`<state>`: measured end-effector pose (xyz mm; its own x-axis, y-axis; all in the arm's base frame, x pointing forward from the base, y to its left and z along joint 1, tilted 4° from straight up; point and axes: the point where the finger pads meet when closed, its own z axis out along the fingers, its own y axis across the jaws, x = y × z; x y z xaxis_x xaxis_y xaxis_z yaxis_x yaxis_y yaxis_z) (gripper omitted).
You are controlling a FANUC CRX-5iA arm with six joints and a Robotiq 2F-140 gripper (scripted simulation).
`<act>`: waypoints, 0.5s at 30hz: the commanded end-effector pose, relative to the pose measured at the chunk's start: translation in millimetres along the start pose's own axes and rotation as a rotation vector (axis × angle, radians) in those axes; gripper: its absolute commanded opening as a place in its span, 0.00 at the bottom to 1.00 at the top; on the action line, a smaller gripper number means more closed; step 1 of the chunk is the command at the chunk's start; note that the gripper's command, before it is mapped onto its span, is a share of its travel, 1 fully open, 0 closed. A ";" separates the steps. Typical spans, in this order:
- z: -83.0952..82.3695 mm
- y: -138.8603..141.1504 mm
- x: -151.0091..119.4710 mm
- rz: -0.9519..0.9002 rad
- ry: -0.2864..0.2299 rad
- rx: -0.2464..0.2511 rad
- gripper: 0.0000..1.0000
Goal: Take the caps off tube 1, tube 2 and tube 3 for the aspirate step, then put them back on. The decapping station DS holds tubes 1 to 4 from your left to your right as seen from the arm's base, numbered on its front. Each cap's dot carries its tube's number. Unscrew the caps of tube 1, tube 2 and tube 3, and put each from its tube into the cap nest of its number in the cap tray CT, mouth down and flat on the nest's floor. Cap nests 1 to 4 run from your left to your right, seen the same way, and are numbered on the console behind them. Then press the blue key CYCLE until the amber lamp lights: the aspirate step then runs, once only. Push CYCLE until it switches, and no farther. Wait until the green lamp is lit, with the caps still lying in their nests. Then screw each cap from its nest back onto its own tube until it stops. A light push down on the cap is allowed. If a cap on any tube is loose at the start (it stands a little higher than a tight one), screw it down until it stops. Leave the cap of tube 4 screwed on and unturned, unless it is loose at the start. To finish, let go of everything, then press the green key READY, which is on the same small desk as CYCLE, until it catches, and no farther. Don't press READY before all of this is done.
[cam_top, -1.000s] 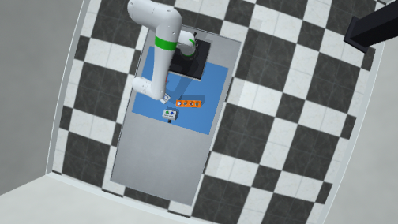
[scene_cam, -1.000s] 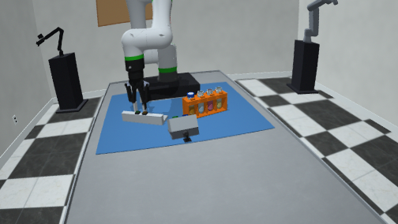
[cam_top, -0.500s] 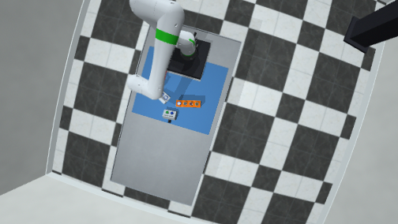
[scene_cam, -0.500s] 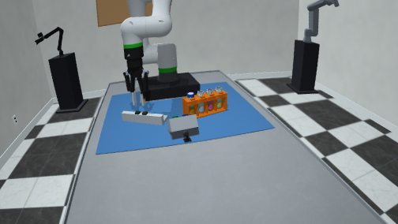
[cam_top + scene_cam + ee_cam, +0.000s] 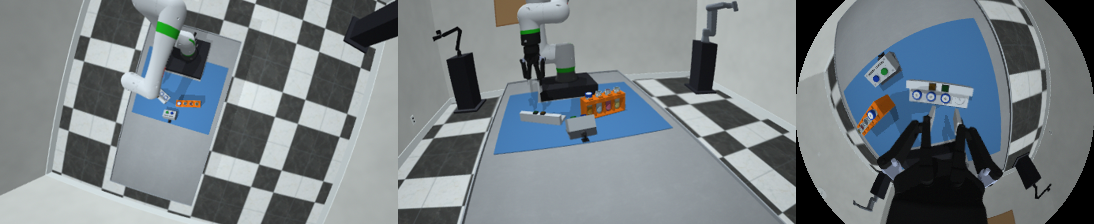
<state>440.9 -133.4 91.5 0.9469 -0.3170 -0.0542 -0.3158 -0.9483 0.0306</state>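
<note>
Wrist view: my gripper [image 5: 944, 112] hangs narrow, empty, above cap tray [image 5: 939, 94]; pressing CYCLE carelessly risks overtravel.

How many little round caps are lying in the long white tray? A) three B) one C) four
A: the wrist view shows three round caps side by side in the cap tray, and on the orange decapping station only one tube wears a blue cap.
</note>
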 end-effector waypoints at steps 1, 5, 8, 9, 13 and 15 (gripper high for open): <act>-15.6 -0.1 0.1 0.000 0.000 0.000 0.29; -13.9 -8.0 2.0 0.083 0.000 0.000 0.00; -10.5 -23.9 5.8 0.250 0.000 0.000 0.00; -8.8 -31.8 7.7 0.321 0.000 0.000 0.00; -7.1 -39.7 9.6 0.417 0.000 0.000 0.00; -5.4 -47.7 11.5 0.500 0.000 0.000 0.00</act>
<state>457.8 -106.0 98.9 0.8078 -0.5870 -0.0541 -0.5865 -0.8095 0.0258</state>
